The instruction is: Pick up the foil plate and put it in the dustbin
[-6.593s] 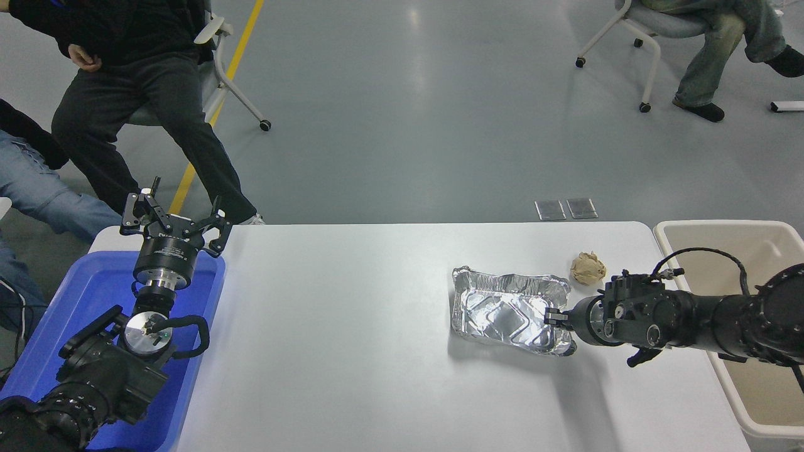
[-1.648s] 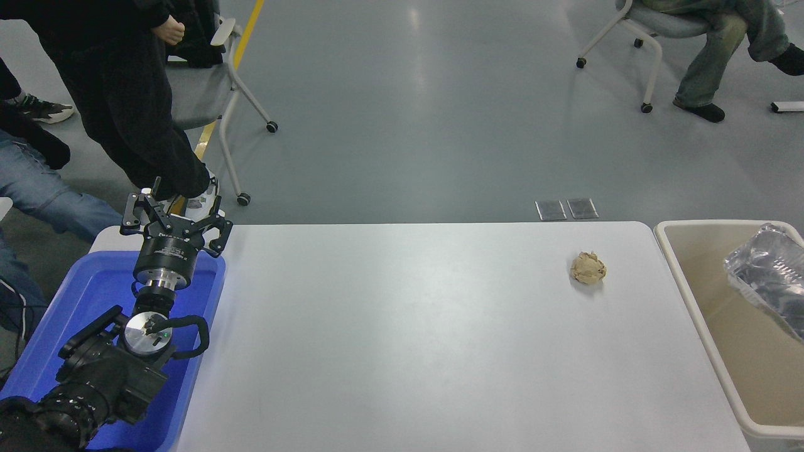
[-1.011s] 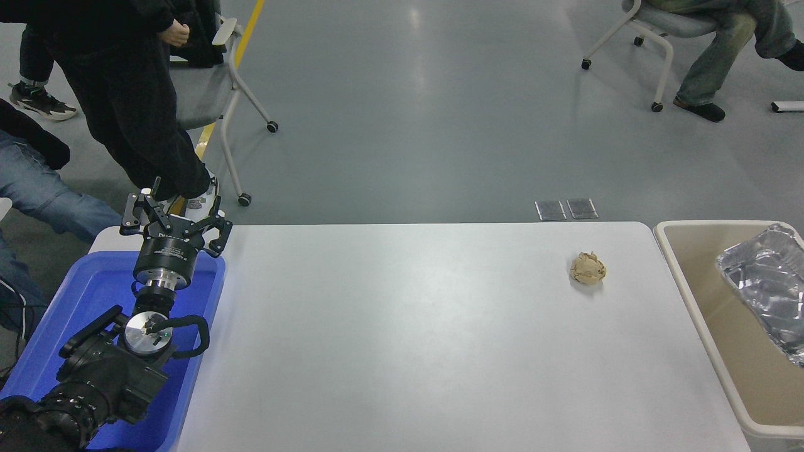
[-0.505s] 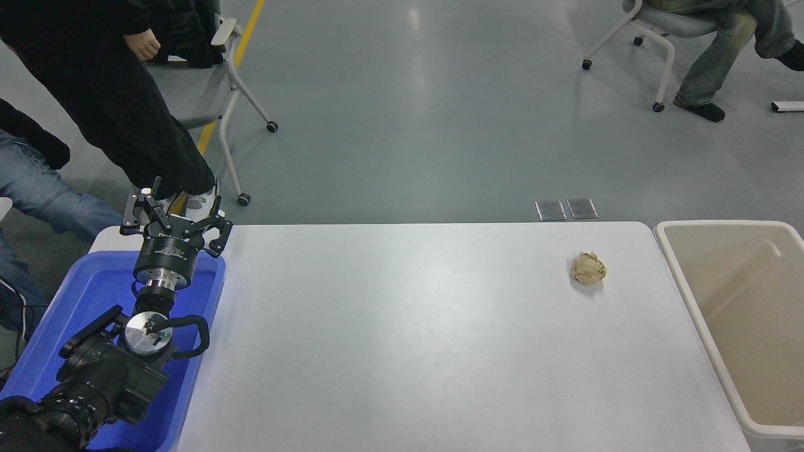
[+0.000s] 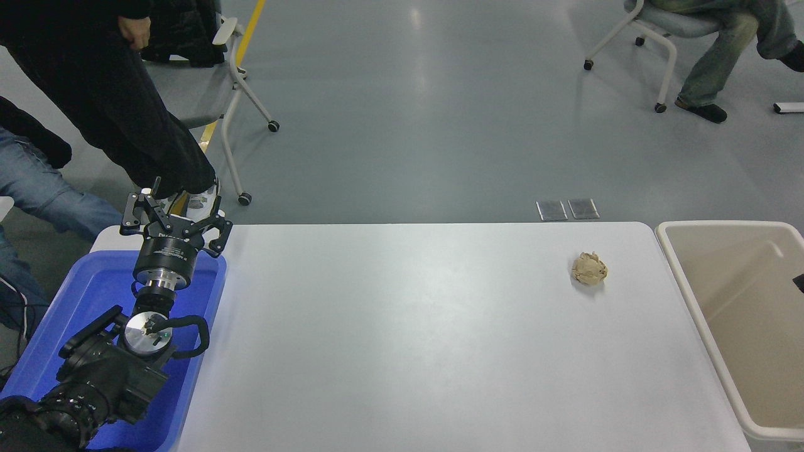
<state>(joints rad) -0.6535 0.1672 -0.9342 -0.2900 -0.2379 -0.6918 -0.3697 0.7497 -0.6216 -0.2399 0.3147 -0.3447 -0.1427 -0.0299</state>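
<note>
Beige plastic filled the right side: the bin (image 5: 691, 301) stood hard against the table's (image 5: 402, 351) right end, and what showed of its inside was bare, smooth wall and floor. No foil plate anywhere in view, folks! It wasn't on the white tabletop and it wasn't in the visible part of the bin, so where it lay could not be told. My guess was that it sat low in the bin's hidden part, past the picture's right edge.

Of the right arm, only a black sliver (image 5: 799, 282) poked in at the right edge above the bin. That was too little to say if it was the pincer at all, so released or clenched, I couldn't tell. The left gripper (image 5: 176, 216) was parked over the blue tub (image 5: 44, 339) at the lower left, its fingers (image 5: 217, 225) spread wide and grasping nothing.

On the table a crumpled paper ball (image 5: 589, 269) sat alone, near the bin's end.

What could have gone wrong from there? Foil is light and snaggy, so a crinkled rim could have hung on a finger and ridden back out with the arm. An arm swinging back low might have clipped the bin's rim or swept that paper ball off the table. At the far side, a person in dark clothes (image 5: 119, 94) stood close to the left gripper's corner, another reason to keep that arm quiet.
</note>
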